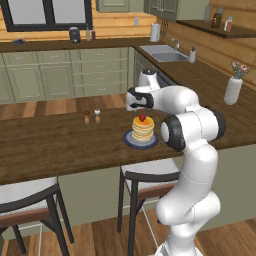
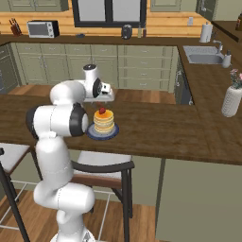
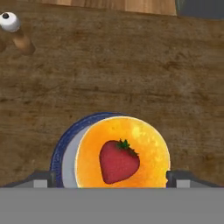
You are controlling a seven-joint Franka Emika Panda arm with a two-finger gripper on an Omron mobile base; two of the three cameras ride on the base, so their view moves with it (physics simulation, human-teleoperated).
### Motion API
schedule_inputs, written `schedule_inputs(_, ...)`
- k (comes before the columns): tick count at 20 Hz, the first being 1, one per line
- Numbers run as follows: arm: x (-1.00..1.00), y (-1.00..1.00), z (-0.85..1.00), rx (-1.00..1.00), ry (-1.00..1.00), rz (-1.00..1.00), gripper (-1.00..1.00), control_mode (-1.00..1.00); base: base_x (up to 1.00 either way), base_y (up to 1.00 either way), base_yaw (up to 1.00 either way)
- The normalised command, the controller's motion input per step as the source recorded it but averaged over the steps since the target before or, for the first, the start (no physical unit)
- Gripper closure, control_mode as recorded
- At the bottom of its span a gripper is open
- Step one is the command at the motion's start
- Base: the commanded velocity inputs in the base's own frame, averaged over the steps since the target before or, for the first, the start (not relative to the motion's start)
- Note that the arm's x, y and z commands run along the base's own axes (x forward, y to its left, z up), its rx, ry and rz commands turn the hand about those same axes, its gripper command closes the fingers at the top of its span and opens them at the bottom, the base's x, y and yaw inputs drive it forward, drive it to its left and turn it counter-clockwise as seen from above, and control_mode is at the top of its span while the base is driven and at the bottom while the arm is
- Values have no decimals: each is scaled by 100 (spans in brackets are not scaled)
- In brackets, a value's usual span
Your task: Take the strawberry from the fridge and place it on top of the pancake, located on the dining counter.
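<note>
the strawberry [image 3: 119,161] is lying on the pancake [image 3: 124,153], between the wide-spread fingers of the gripper [image 3: 111,178] hanging just above, untouched.

The strawberry [image 3: 119,161] sits on top of the pancake [image 3: 124,153], the stack on its plate [image 3: 61,153], the plate on the dining counter [image 1: 60,145]. Directly above hangs the gripper [image 3: 111,177], fingers either side of the stack. Two shakers [image 1: 92,117] stand left of the plate; a vase [image 1: 233,90] stands well off right.
</note>
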Motion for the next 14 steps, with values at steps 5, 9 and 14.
schedule_inputs(5,-100,11,62,0,5,-6,-100,-100,0,0,0)
schedule_inputs(9,-100,1,42,2,29,-11,-100,-100,0,0,0)
schedule_inputs(14,-100,0,17,1,33,-12,-100,-100,0,0,0)
